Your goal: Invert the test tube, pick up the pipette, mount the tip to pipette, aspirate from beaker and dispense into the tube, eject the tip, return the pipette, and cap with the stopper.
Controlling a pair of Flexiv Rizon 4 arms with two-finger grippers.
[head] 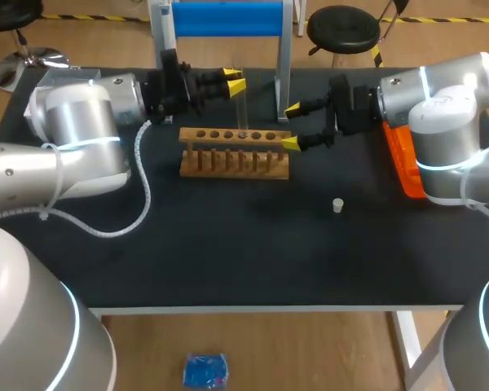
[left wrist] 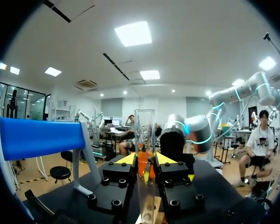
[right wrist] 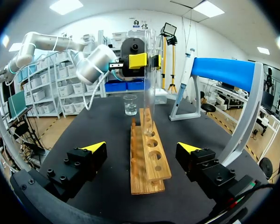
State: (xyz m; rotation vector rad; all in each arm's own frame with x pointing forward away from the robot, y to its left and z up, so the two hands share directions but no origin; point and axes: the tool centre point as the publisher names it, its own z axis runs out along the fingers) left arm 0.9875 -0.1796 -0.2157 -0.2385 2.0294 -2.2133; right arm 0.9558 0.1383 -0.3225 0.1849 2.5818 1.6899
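Observation:
My left gripper [head: 233,84] is shut on a clear test tube [head: 241,106], which it holds upright over the wooden rack [head: 228,163]. In the left wrist view the tube [left wrist: 144,140] stands between the fingers, open end up. The right wrist view shows the tube's [right wrist: 150,84] lower end at a hole of the rack [right wrist: 149,172]. My right gripper [head: 292,127] stands open just right of the rack, holding nothing; its tips straddle the rack's near end [right wrist: 142,148]. A white stopper [head: 337,205] lies on the mat. Left of the rack stands a glass beaker [right wrist: 130,105]. A white pipette [right wrist: 184,79] hangs on the blue stand [right wrist: 224,70].
An orange box [head: 403,159] lies at the right edge under my right arm. The blue-topped stand [head: 226,18] rises at the back of the table behind the rack. Black mat [head: 228,244] in front of the rack holds only the stopper.

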